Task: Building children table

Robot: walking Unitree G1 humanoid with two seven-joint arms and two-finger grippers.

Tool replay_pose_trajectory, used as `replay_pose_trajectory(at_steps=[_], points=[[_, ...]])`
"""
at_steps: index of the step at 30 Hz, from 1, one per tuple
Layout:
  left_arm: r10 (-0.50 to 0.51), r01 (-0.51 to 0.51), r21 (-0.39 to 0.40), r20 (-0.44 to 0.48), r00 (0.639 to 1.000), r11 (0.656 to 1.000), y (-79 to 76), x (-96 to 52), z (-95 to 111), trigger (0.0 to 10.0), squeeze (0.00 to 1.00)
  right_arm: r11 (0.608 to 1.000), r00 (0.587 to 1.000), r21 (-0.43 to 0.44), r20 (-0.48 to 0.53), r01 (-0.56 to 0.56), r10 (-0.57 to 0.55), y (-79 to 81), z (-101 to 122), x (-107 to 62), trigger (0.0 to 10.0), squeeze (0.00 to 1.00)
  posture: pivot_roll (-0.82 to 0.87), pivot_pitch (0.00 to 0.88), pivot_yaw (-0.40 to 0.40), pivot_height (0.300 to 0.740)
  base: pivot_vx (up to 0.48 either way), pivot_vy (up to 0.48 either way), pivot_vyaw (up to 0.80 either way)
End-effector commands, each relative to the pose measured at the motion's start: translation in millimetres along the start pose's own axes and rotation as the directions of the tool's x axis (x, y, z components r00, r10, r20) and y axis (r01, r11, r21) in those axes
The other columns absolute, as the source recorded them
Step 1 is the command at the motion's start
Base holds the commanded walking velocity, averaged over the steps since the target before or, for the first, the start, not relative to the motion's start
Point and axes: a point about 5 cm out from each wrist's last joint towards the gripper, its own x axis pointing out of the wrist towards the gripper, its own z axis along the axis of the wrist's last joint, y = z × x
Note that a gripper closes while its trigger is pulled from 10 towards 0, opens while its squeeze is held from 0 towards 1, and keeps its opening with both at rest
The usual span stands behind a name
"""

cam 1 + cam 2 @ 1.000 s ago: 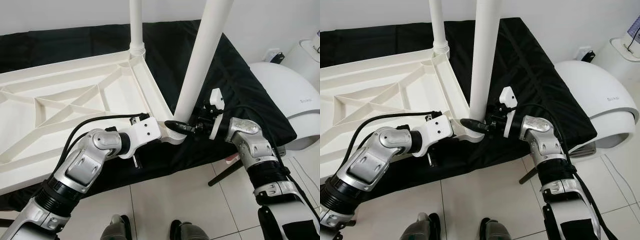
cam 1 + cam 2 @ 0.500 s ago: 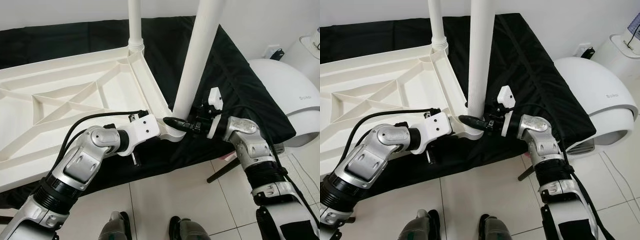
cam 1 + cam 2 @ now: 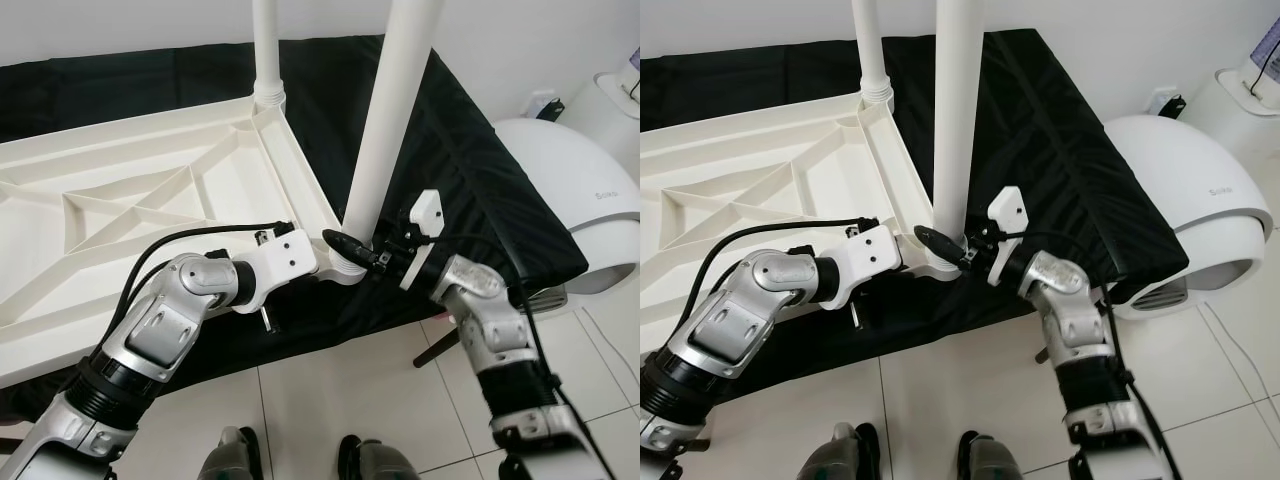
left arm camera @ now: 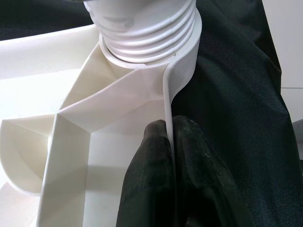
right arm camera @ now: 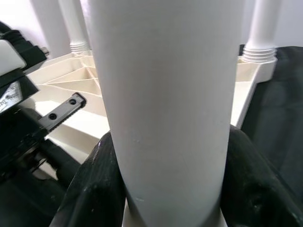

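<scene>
Right wrist view: the stiff, smooth, probably slippery table leg [image 5: 165,94] is clamped low by the right gripper [image 3: 352,248], while the tabletop rim [image 4: 168,118] is pinched by the left gripper [image 4: 169,142].

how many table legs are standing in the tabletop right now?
3 visible. The near leg stands in the near right corner socket, held by the right gripper. The far leg is at the far right corner. A third leg stands farther back; more may be hidden.
</scene>
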Motion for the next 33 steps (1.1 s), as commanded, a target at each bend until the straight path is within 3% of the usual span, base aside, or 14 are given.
replay_pose_trajectory(at_steps=[1,3,6,14,16,19,23,29,30,33], points=[[-0.049,0.046,-0.042,-0.072,0.996,0.998,-11.5,5.9,-18,10.0,0.00,0.994,0.995,0.059,-0.033,0.091,-0.089,3.0,-10,-2.3,0.0,0.00,0.00,0.214,-0.010,0.740,0.000,0.000,0.00],[-0.049,0.046,-0.042,-0.072,0.996,0.998,-11.5,5.9,-18,10.0,0.00,0.994,0.995,0.059,-0.033,0.091,-0.089,3.0,-10,-2.3,0.0,0.00,0.00,0.214,-0.010,0.740,0.000,0.000,0.00],[-0.051,0.048,-0.042,-0.071,0.996,0.998,-11.9,5.8,-18,10.0,0.00,0.968,0.971,0.079,-0.043,0.237,-0.234,16.2,-12,3.4,0.0,0.00,0.00,0.215,-0.014,0.740,0.000,0.000,0.00],[-0.051,0.048,-0.045,-0.070,0.996,0.998,-12.3,5.9,-18,10.0,0.00,0.929,0.932,0.073,-0.037,0.363,-0.361,33.6,-14,12.4,0.0,0.00,0.00,0.217,-0.017,0.740,0.000,0.000,0.00],[-0.050,0.047,-0.046,-0.069,0.996,0.998,-12.6,6.3,-18,10.0,0.00,0.885,0.888,0.072,-0.056,0.460,-0.456,41.8,-16,15.4,0.0,0.00,0.00,0.216,-0.018,0.740,0.000,0.000,0.00],[-0.050,0.047,-0.046,-0.068,0.996,0.998,-12.7,6.4,-18,10.0,0.00,0.869,0.872,0.068,-0.065,0.490,-0.486,44.3,-17,15.9,0.0,0.00,0.00,0.216,-0.018,0.740,0.000,0.000,0.00],[-0.050,0.047,-0.046,-0.067,0.996,0.998,-13.0,6.7,-17,10.0,0.00,0.857,0.862,0.096,-0.089,0.506,-0.499,60.0,-19,18.9,0.0,0.00,0.00,0.215,-0.021,0.740,0.000,0.000,0.00],[-0.051,0.048,-0.045,-0.066,0.996,0.998,-13.4,7.2,-17,10.0,0.00,0.852,0.856,0.088,-0.107,0.515,-0.506,60.8,-20,18.6,0.0,0.00,0.00,0.213,-0.022,0.740,0.000,0.000,0.00],[-0.051,0.048,-0.044,-0.065,0.997,0.998,-13.4,7.7,-17,10.0,0.00,0.844,0.843,0.058,-0.126,0.533,-0.524,60.1,-20,18.1,10.0,0.00,0.00,0.212,-0.026,0.740,0.000,0.000,0.00],[-0.051,0.048,-0.045,-0.062,0.997,0.998,-13.5,8.3,-16,10.0,0.00,0.833,0.830,0.045,-0.137,0.551,-0.541,59.3,-19,17.4,10.0,0.00,0.00,0.210,-0.028,0.740,0.000,0.000,0.00]])
